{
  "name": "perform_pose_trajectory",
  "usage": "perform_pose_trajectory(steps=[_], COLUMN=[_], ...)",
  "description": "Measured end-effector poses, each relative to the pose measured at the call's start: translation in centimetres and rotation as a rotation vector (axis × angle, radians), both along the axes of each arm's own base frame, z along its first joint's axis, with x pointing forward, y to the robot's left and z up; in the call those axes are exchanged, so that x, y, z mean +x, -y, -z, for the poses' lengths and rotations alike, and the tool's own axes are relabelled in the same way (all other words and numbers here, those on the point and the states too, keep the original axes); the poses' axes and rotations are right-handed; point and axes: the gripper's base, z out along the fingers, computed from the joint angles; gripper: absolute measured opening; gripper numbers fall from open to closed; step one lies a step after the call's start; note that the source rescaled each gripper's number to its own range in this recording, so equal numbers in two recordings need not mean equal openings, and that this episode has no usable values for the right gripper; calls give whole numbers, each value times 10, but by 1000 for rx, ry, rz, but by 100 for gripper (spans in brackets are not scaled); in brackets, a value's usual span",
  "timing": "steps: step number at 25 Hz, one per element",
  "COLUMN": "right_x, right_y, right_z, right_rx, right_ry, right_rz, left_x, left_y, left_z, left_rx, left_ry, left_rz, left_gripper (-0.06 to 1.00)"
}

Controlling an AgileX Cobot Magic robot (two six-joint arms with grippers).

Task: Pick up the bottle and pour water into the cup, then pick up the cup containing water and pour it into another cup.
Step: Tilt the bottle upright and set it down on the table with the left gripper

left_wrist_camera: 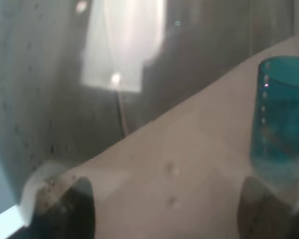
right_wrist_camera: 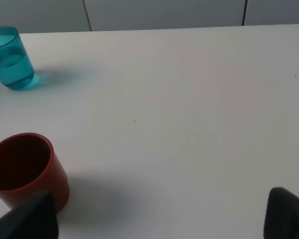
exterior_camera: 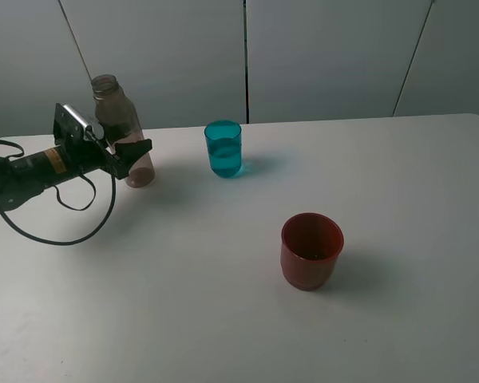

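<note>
The smoky translucent bottle (exterior_camera: 117, 112) stands upright at the table's back left. My left gripper (exterior_camera: 136, 152) is shut just in front of its lower body, coming in from the left. In the left wrist view the bottle (left_wrist_camera: 65, 99) fills the picture, with a dark finger on each side of the left gripper (left_wrist_camera: 164, 211). The teal cup (exterior_camera: 223, 149) (left_wrist_camera: 281, 124) (right_wrist_camera: 11, 57) stands right of the bottle and holds water. The dark-red other cup (exterior_camera: 311, 250) (right_wrist_camera: 27, 169) sits nearer the front. My right gripper (right_wrist_camera: 159, 219) is open over bare table, right of the red cup.
The white table (exterior_camera: 184, 319) runs back to a grey panelled wall. A black cable (exterior_camera: 64, 235) loops on the table under the left arm. The right arm is outside the exterior high view.
</note>
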Motion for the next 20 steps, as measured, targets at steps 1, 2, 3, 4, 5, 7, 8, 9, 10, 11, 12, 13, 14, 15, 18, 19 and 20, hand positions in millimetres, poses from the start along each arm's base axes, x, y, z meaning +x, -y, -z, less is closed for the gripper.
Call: perform_pose_trajectory(steps=[1, 2, 3, 4, 5, 7, 8, 9, 10, 11, 12, 13, 14, 15, 18, 19, 20], right_x=[0, 0, 0, 0, 0, 0, 0, 0, 0, 0, 0, 0, 0, 0, 0, 0, 0], right_y=[0, 0, 0, 0, 0, 0, 0, 0, 0, 0, 0, 0, 0, 0, 0, 0, 0], right_z=[0, 0, 0, 0, 0, 0, 0, 0, 0, 0, 0, 0, 0, 0, 0, 0, 0], right_rx=[0, 0, 0, 0, 0, 0, 0, 0, 0, 0, 0, 0, 0, 0, 0, 0, 0], right_ry=[0, 0, 0, 0, 0, 0, 0, 0, 0, 0, 0, 0, 0, 0, 0, 0, 0], right_rz=[0, 0, 0, 0, 0, 0, 0, 0, 0, 0, 0, 0, 0, 0, 0, 0, 0], left_x=[0, -1, -1, -1, -1, -1, -1, -1, -1, -1, 0, 0, 1, 1, 3, 3, 4], left_y=[0, 0, 1, 1, 1, 1, 1, 1, 1, 1, 0, 0, 0, 0, 0, 0, 0], left_z=[1, 1, 1, 2, 1, 1, 1, 1, 1, 0, -2, -4, -8, -12, -31, -37, -43], left_rx=[-7, -14, -16, -17, -17, -18, -18, -18, -19, -18, -8, 1, 7, 12, 17, 19, 18], left_ry=[1, 4, 5, 2, 3, 4, 4, 4, 3, 6, 5, 5, 14, 20, 64, 81, 92], left_rz=[3, 5, 5, 5, 5, 6, 6, 6, 6, 6, 5, 4, 4, 4, 3, 3, 2], left_gripper=[0, 0, 0, 0, 0, 0, 0, 0, 0, 0, 14, 60, 79, 85, 91, 91, 91])
